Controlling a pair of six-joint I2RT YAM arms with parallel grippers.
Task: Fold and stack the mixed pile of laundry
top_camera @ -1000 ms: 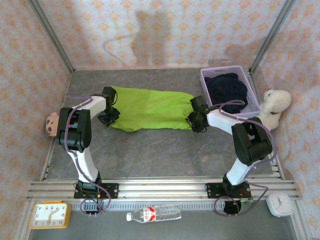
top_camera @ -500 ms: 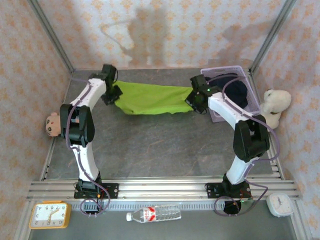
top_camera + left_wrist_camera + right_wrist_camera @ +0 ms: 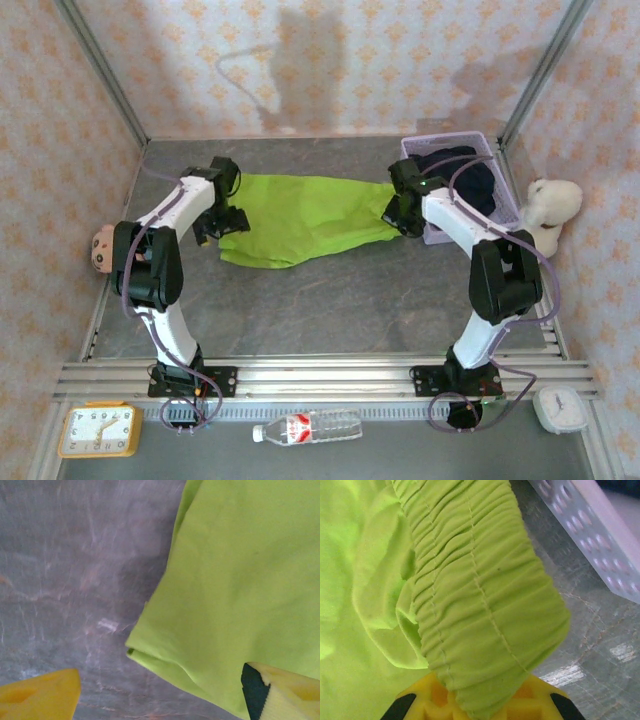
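Stretches left arm [image 3: 175,205] and right arm [image 3: 452,222] forward, elbows bent out to the sides. Holds left gripper [image 3: 222,222] spread wide, fingers [image 3: 40,695] far apart. Pinches green cloth [image 3: 300,215] tight in right gripper [image 3: 403,215].

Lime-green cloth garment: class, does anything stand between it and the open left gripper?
Nothing visible does. The left gripper hangs open directly over a corner of the lime-green cloth garment, which lies on the grey table.

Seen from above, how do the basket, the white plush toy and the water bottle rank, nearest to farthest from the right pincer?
1. Basket, directly beside the right pincer.
2. White plush toy, by the right wall.
3. Water bottle, at the front edge.
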